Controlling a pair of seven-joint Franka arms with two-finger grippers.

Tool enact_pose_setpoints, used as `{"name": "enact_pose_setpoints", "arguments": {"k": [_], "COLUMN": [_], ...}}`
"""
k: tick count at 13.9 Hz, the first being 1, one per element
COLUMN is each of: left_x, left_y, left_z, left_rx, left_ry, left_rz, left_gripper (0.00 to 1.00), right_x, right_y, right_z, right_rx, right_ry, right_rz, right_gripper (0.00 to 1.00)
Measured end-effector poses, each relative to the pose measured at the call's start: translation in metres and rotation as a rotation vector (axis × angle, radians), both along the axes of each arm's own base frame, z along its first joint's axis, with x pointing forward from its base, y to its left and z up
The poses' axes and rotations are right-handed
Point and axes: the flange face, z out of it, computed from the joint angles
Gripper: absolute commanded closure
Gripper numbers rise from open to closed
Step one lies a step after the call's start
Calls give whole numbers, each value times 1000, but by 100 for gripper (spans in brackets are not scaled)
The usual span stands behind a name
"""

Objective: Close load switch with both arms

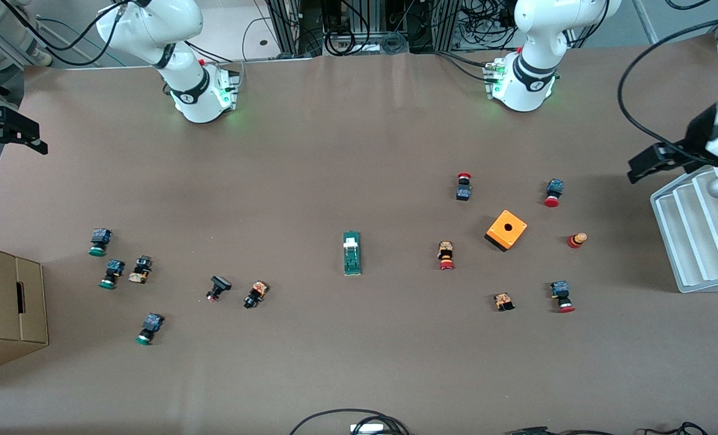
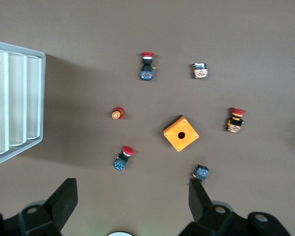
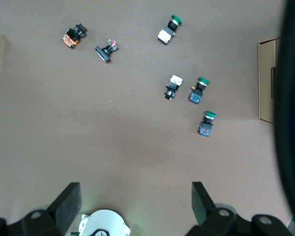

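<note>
I see the white tray (image 1: pixel 697 241) at the frame's right edge and the cardboard box (image 1: pixel 8 302) at lower left. The load switch (image 1: pixel 352 253) lies mid-frame on open table. Left gripper (image 2: pixel 132 196) and right gripper (image 3: pixel 136 199) hover spread wide, holding nothing.

Brown table (image 1: pixel 359 374): load switch (image 1: pixel 352 252), orange box (image 1: pixel 506 229), scattered push buttons (image 1: pixel 111 273).

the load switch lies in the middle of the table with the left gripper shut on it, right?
Not quite. The load switch does lie mid-table, but nothing holds it. The front view shows the left gripper open, up over the white tray at its end of the table.
</note>
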Motion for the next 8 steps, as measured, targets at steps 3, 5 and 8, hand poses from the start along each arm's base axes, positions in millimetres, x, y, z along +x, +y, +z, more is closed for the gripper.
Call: {"name": "enact_pose_setpoints", "arguments": {"k": [3,5,8], "left_x": [-6,-13,-30], "left_y": [-33,-47,-67], "left_z": [14,31,55], "left_rx": [-2,-2,4], "left_ry": [-29,-64,-111], "left_rz": [-60,-85,-119], "left_gripper": [0,0,0], "right_x": [0,0,0], "right_y": [0,0,0], "right_z": [0,0,0], "right_rx": [0,0,0], "right_ry": [0,0,0], "right_rz": [0,0,0], "right_gripper": [0,0,0]}}
